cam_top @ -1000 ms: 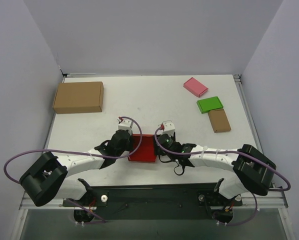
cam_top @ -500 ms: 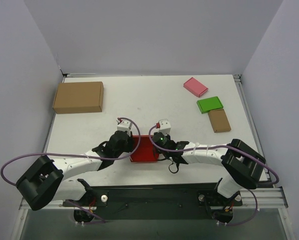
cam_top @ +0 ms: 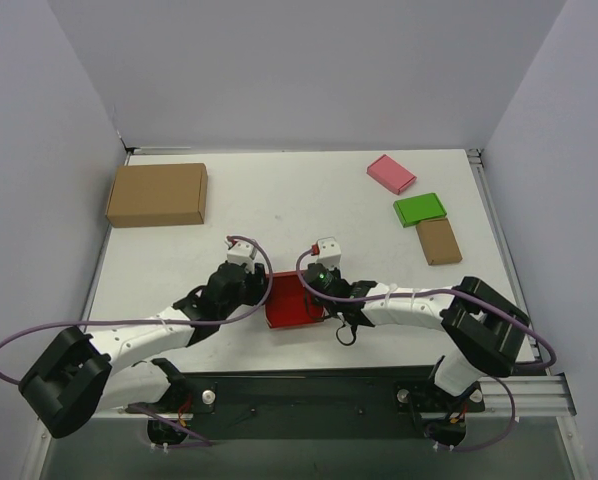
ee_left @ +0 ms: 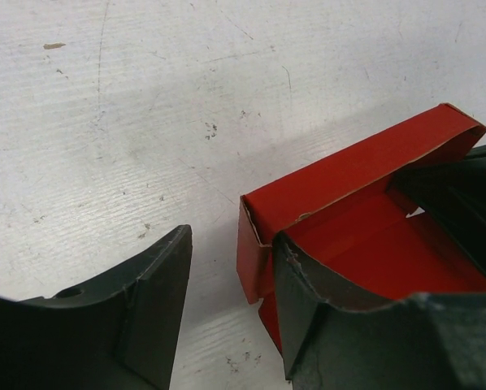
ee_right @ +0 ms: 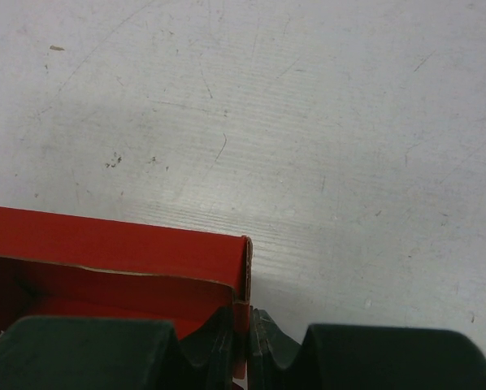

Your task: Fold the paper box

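Note:
The red paper box lies open-topped on the white table near the front edge, between my two grippers. In the left wrist view the box has its walls raised. My left gripper is open and straddles the box's left wall, with one finger inside the box and the other above the table outside. In the top view the left gripper is at the box's left side. My right gripper is shut on the box's right wall; in the top view it is at the box's right side.
A large brown carton lies at the back left. A pink flat box, a green flat box and a small brown flat box lie at the back right. The table's front edge is just in front of the forearms.
The right gripper has moved left against the box's right wall. The left arm has shifted and swung lower. The box has turned slightly.

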`<state>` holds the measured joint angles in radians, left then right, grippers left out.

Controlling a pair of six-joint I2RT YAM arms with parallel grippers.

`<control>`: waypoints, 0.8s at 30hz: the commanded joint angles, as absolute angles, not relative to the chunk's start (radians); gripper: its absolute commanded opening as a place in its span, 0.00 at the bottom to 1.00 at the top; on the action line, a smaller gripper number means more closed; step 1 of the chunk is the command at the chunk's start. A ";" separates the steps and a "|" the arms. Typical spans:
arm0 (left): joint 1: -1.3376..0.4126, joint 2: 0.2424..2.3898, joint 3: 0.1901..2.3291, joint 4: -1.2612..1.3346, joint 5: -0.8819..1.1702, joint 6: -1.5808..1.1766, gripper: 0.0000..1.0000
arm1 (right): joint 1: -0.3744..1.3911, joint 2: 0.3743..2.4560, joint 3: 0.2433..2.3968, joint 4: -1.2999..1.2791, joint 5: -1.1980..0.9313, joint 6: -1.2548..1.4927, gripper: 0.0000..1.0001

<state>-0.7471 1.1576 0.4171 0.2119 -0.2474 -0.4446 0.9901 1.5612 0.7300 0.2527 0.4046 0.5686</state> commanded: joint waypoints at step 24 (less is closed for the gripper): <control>-0.692 0.793 0.469 0.023 -0.020 -0.365 0.76 | 0.875 1.525 0.983 -0.225 0.030 0.462 0.08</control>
<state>-0.6983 0.8436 0.3973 0.1406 -0.0383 -0.3420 0.9405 1.5658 0.9092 -0.0158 0.1944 0.5129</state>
